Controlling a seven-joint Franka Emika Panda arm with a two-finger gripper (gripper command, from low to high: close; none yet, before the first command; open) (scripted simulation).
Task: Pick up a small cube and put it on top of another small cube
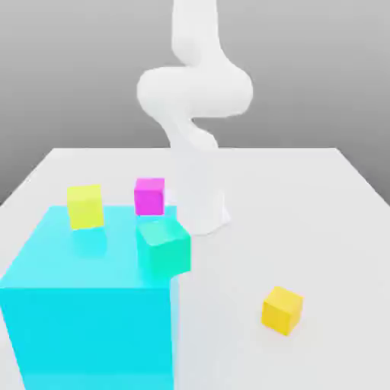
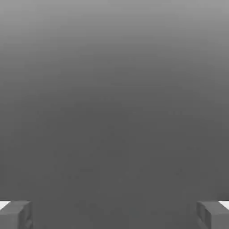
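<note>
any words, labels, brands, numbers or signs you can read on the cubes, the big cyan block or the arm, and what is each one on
There are none to read: no text, number or sign shows on the yellow cube, the magenta cube, the green cube, the orange-yellow cube, the big cyan block or the white arm.

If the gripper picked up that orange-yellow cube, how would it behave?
The orange-yellow cube probably stays stiff, given its crisp edges. With flat faces, it would likely slide rather than roll. Being as tall as wide, it seems unlikely to tip.
</note>
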